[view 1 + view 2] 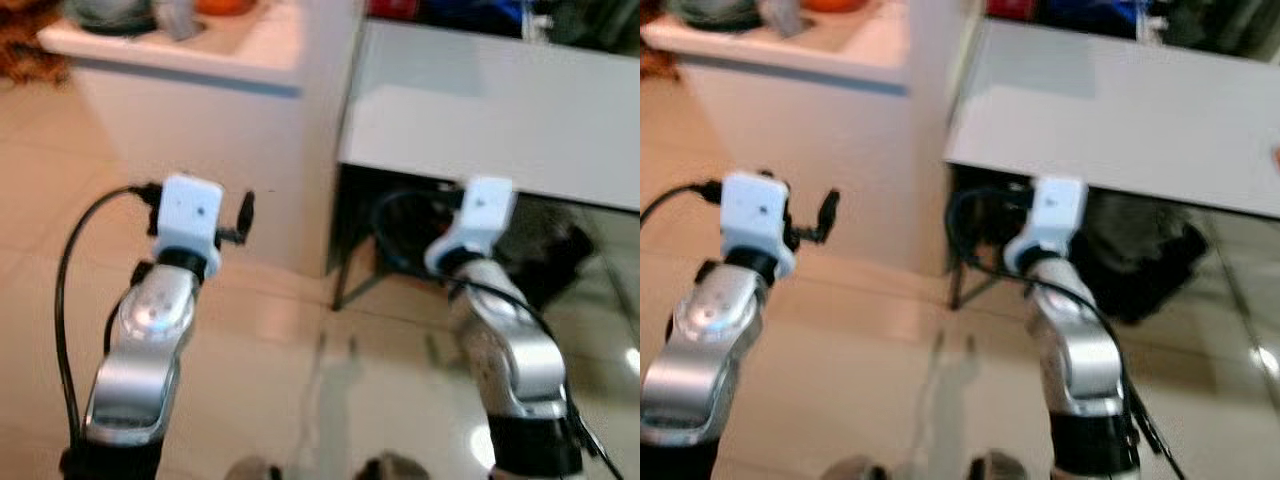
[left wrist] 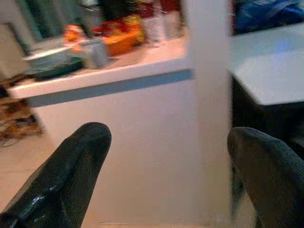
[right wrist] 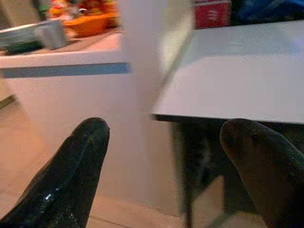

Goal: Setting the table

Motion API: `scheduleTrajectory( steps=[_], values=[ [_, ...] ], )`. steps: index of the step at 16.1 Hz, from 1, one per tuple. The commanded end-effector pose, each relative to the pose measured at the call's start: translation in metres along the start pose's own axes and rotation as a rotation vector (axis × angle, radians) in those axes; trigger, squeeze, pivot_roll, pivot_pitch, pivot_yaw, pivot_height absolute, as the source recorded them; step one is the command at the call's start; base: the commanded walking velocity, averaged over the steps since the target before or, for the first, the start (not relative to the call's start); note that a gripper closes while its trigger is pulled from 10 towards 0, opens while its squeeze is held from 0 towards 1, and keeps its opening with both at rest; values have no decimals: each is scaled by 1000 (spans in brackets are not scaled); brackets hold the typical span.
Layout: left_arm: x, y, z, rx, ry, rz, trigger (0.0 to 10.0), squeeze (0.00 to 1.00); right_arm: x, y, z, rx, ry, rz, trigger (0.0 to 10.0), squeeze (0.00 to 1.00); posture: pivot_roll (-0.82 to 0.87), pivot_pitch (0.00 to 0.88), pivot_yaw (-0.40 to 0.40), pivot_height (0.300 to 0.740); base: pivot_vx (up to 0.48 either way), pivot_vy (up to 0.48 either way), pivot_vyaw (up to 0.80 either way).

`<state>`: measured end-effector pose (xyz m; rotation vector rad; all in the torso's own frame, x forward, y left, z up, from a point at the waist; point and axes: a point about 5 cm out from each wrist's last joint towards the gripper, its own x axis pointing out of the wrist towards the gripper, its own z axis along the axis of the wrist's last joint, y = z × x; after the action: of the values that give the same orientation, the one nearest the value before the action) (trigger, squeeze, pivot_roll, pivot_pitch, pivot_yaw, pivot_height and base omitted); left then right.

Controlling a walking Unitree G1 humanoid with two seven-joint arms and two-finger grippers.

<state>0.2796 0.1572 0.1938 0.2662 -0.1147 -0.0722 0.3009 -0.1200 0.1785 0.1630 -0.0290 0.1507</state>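
my left gripper [image 2: 166, 180] is spread wide and empty, and my right gripper [image 3: 161, 175] is the same, both raised in front of me. past them stands a white counter [image 1: 190, 55] on my left with blurred dishes [image 2: 57, 57] on top, a pillar [image 1: 325, 120], then the grey table [image 1: 1120, 110], bare where i see it. the views are blurred, so i judge i could misread the gap and clip the table edge or pillar, or snag the dark clutter [image 1: 540, 250] beneath.

2 silver arms [image 1: 140, 350] (white wrist blocks [image 1: 190, 212], looping black cables [image 1: 68, 270]) with black fingers [image 2: 61, 175].
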Motion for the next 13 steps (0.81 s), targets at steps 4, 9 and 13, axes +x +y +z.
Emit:
scheduleTrajectory(
  steps=[4, 9, 13],
  values=[
    [-3, -6, 1, 5, -1, -8, 10000, 0, 9, -2, 0, -7, -4, -7, 10000, 0, 39, 90, -73, 740, 0, 480, 0],
    [4, -4, 14, -117, -24, 18, 10000, 0, 10, -11, -2, 40, 36, -80, 10000, 0, 35, 80, -57, 740, 0, 288, 0],
    [5, -4, 20, -69, -66, -7, 10000, 0, 13, -5, -1, 70, 27, -43, 10000, 0, 37, 79, -58, 740, 78, 0, 0]
  ],
)
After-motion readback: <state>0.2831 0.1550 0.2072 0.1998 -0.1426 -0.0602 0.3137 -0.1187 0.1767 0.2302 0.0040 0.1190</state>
